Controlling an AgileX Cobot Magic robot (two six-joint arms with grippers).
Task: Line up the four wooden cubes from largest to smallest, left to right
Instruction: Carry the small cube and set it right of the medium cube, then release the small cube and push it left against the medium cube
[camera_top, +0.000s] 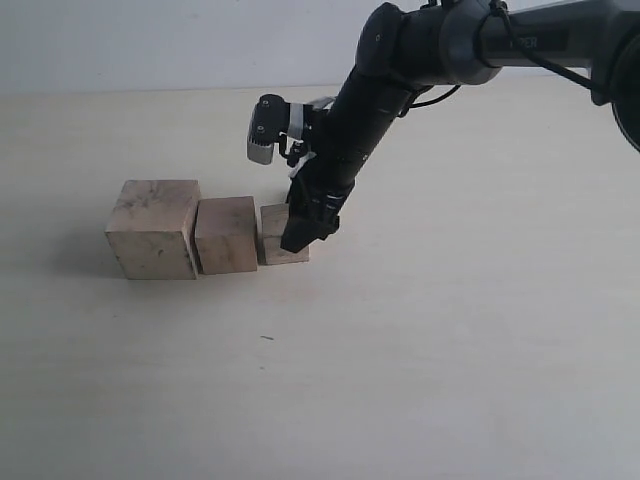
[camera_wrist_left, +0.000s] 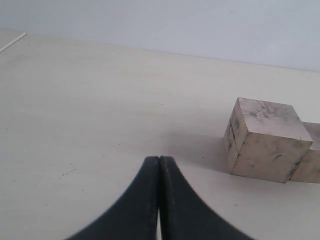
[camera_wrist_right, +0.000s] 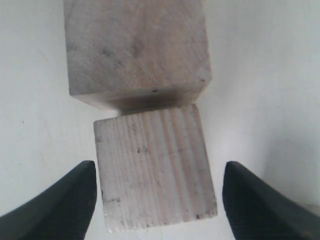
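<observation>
Three of the wooden cubes stand in a touching row. The largest cube (camera_top: 155, 228) is at the left, with dark scribbles showing on it (camera_wrist_left: 267, 145). The second cube (camera_top: 226, 235) (camera_wrist_right: 137, 50) comes after it, then the third cube (camera_top: 277, 222) (camera_wrist_right: 155, 172). My right gripper (camera_top: 300, 238) (camera_wrist_right: 158, 166) is down over the third cube, open, one finger on each side with gaps showing. It hides part of that cube in the exterior view. The smallest cube is out of view but for an edge at the lower right of the right wrist view. My left gripper (camera_wrist_left: 159, 161) is shut on nothing, high over bare table beside the largest cube.
The pale table (camera_top: 450, 330) stretches to the right of the row and in front of it. A light wall (camera_top: 150, 40) runs along the back edge. The right arm (camera_top: 420, 50) reaches in from the upper right.
</observation>
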